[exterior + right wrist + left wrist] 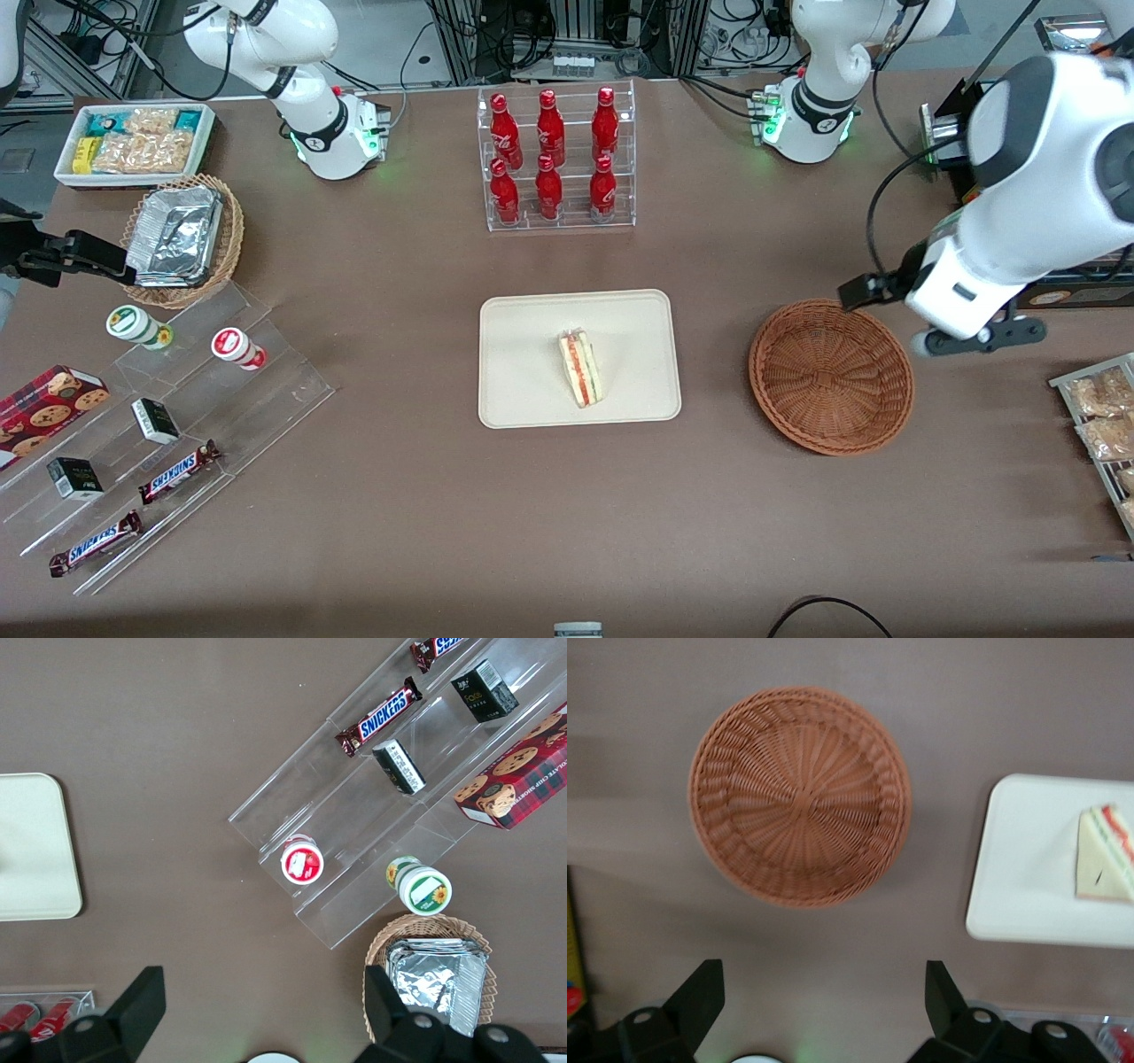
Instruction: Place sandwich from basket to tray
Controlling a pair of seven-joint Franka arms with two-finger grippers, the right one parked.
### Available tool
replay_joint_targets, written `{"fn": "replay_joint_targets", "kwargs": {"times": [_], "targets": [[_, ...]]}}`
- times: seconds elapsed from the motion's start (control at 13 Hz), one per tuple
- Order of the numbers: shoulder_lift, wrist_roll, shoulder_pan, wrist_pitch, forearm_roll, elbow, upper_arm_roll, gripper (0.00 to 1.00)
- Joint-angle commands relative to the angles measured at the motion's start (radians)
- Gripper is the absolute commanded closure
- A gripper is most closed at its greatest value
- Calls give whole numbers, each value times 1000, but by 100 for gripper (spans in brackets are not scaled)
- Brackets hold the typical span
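The sandwich [580,368], a pale wedge with red and green filling along its cut edge, lies on the cream tray [523,354] at the middle of the table. The reddish-brown round basket [831,377] stands beside the tray, toward the working arm's end, with nothing in it. My left gripper [979,339] hangs above the table beside the basket's rim, farther toward the working arm's end. In the left wrist view the gripper [822,979] is open with nothing between its fingers, and the basket [799,797], tray [1028,859] and sandwich [1106,864] all show.
A clear rack of red bottles [555,159] stands farther from the front camera than the tray. A rack of bagged snacks [1103,425] sits at the working arm's end. Toward the parked arm's end are a stepped acrylic stand [168,425], a tan foil-filled basket [182,239] and a white bin [133,142].
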Motion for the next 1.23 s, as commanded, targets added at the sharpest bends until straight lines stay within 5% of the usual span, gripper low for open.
{"fn": "replay_joint_targets", "kwargs": {"times": [0.0, 0.54, 0.77, 1.15], "targets": [[-88, 89, 85, -48, 1, -46, -69, 0], [-183, 278, 94, -116, 24, -42, -6, 0], [-191, 277, 94, -114, 92, -40, -6, 0], [-189, 277, 94, -78, 41, -45, 5, 0]]}}
